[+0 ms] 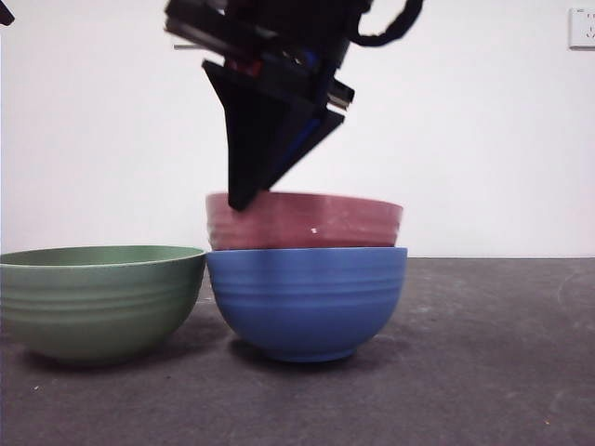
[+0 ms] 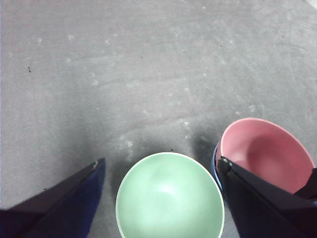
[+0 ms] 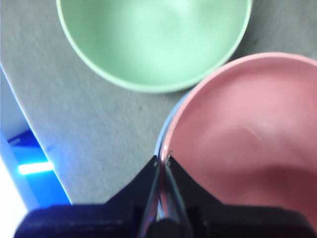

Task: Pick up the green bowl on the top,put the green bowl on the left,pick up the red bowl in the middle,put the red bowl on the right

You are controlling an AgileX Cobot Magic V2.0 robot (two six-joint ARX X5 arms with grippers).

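Note:
The green bowl [image 1: 98,302] stands upright on the table at the left, empty. The red bowl [image 1: 307,221] sits nested in a blue bowl [image 1: 307,302] in the middle. My right gripper [image 1: 242,200] comes down from above onto the red bowl's left rim. In the right wrist view my right gripper [image 3: 163,159] is pinched shut on the rim of the red bowl [image 3: 247,129], with the green bowl [image 3: 153,39] beyond it. My left gripper [image 2: 158,162] is open and empty, high above the green bowl [image 2: 168,198], beside the red bowl [image 2: 267,148].
The dark grey table [image 1: 493,353] stretches bare to the right of the blue bowl. A white wall stands behind, with a socket [image 1: 582,28] at the top right. The left arm shows only as a black tip [image 1: 5,11] at the top left corner.

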